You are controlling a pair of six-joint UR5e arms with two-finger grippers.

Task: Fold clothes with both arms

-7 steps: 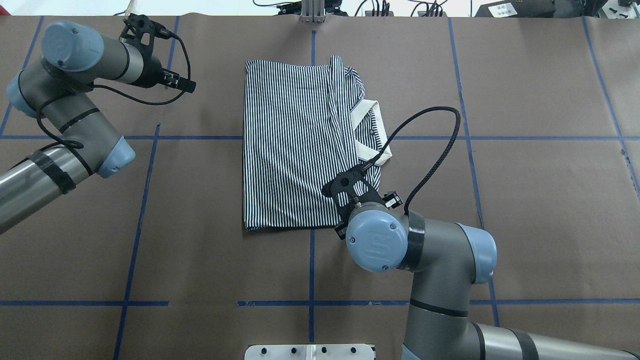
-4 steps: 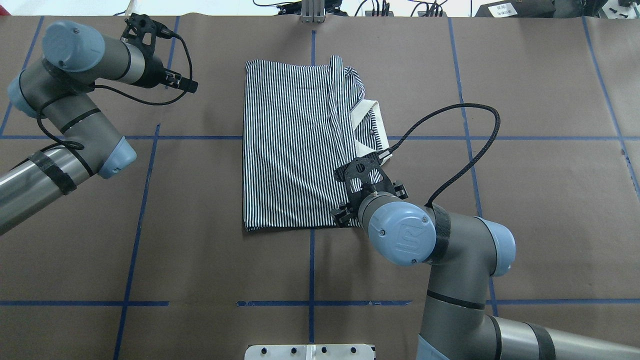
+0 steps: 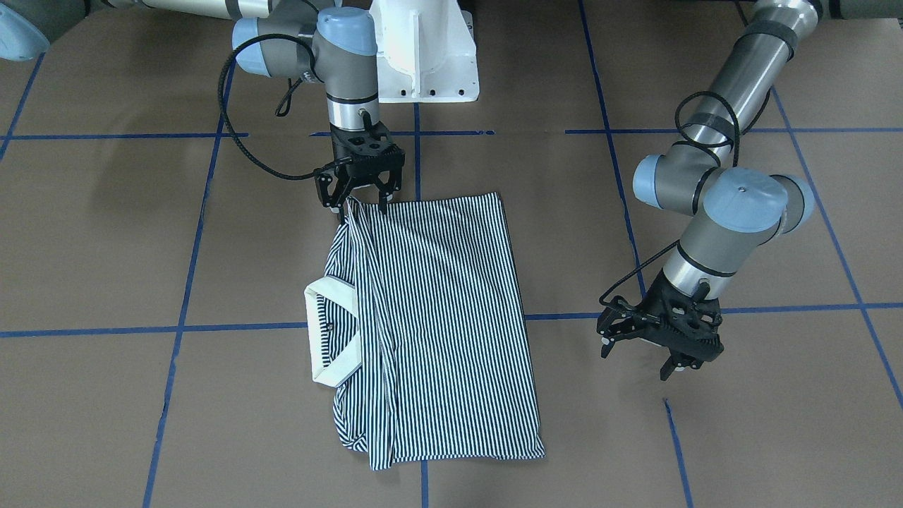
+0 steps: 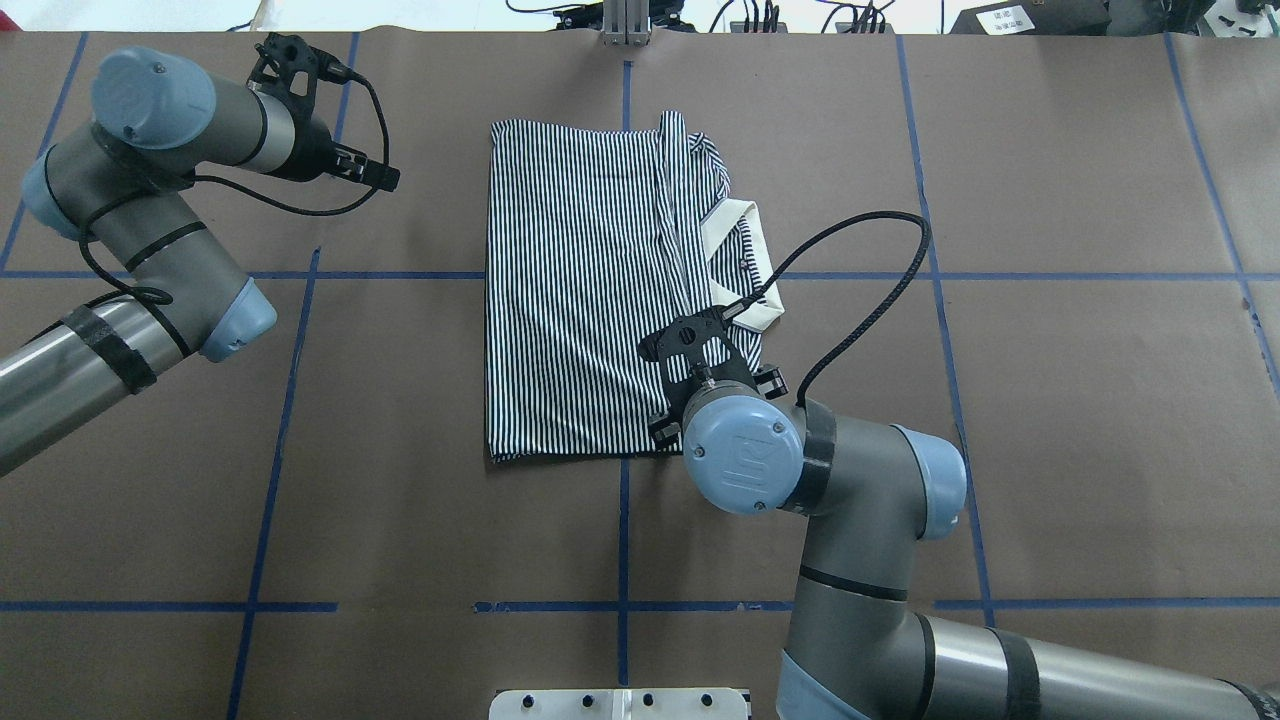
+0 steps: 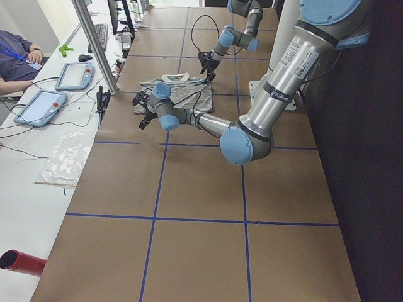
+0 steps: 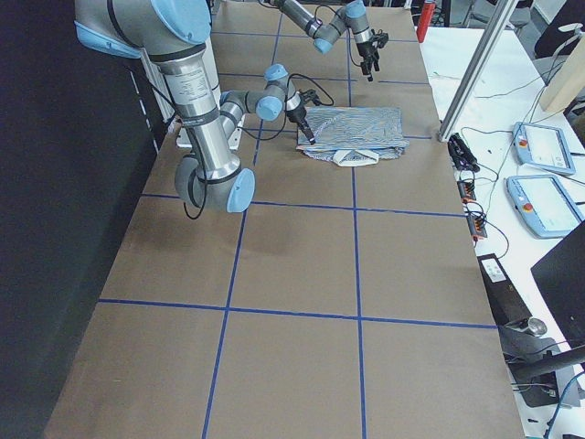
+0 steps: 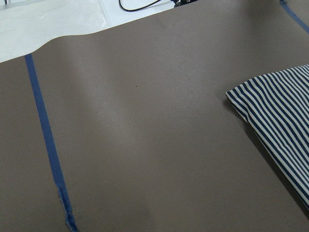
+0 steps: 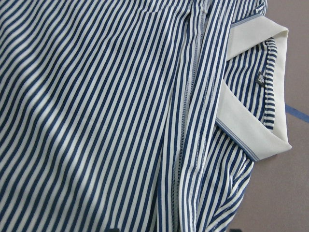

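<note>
Striped polo shirt lies folded mid-table, cream collar sticking out on its right side. Right gripper is at the shirt's near-right corner, jaws spread astride the hem, probably lining up a pinch for the next fold. Left gripper hovers well off the far-left corner, jaws spread, empty, out of the way.

Shirt on table centre; right gripper at its robot-side corner, perhaps touching; left gripper well apart.

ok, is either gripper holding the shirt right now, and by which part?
Nothing held: the right gripper is open, astride the robot-side corner of the shirt, on its collar side. The left gripper is open over bare table.
</note>
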